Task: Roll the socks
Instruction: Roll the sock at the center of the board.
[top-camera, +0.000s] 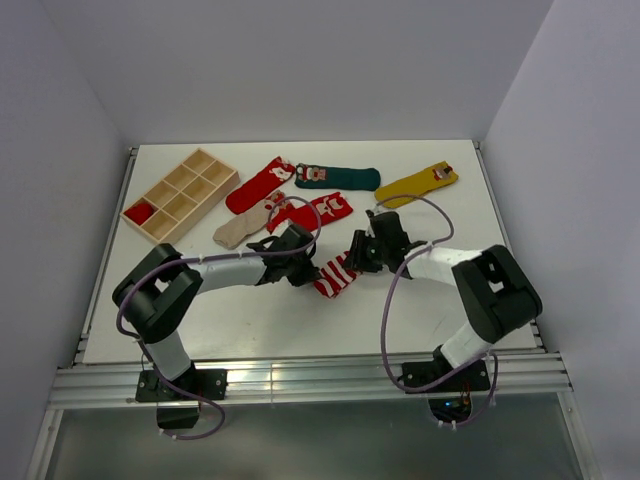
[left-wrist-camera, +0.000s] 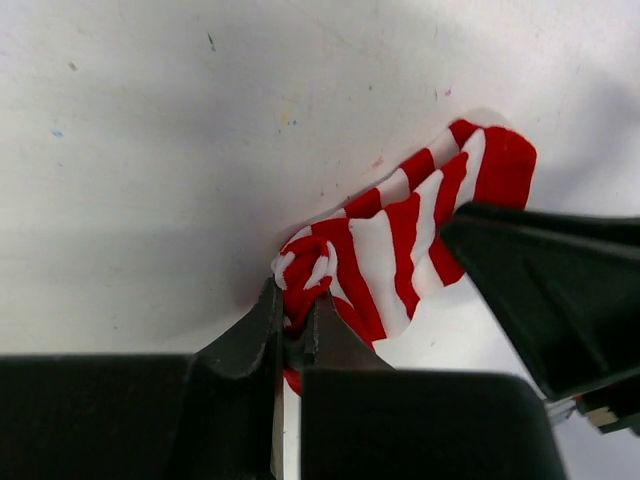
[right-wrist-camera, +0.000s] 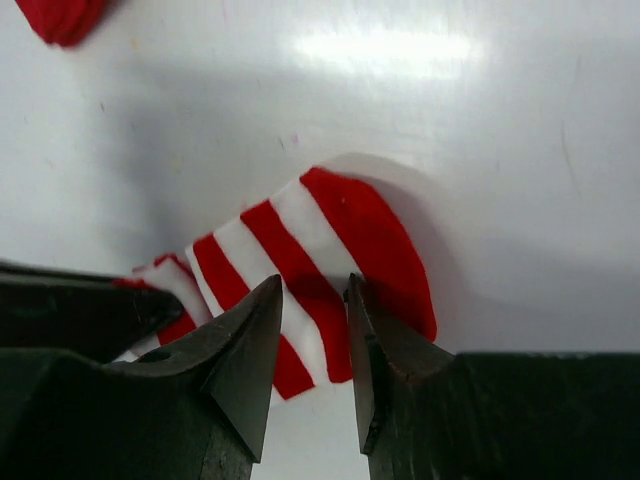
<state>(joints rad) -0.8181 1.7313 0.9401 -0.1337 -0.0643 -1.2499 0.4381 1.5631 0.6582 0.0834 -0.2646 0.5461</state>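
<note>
The red-and-white striped sock (top-camera: 335, 278) lies mid-bench (top-camera: 250, 325) between the two arms. Its left end is bunched into a small curl and its solid red end lies flat to the right. The left gripper (left-wrist-camera: 295, 312) has its fingers closed tight on that curl, with fabric squeezed between them. The right gripper (right-wrist-camera: 311, 300) stands part open, its fingers straddling the flat striped part; whether they touch the cloth is hard to tell from this angle. The sock looks like light, limp knit, so it will likely fold, stretch and spring loose rather than keep a shape, and slide easily on the smooth bench. The best hold is probably across the curl's full width, pinching every layer, while the flat end is pressed down.
</note>
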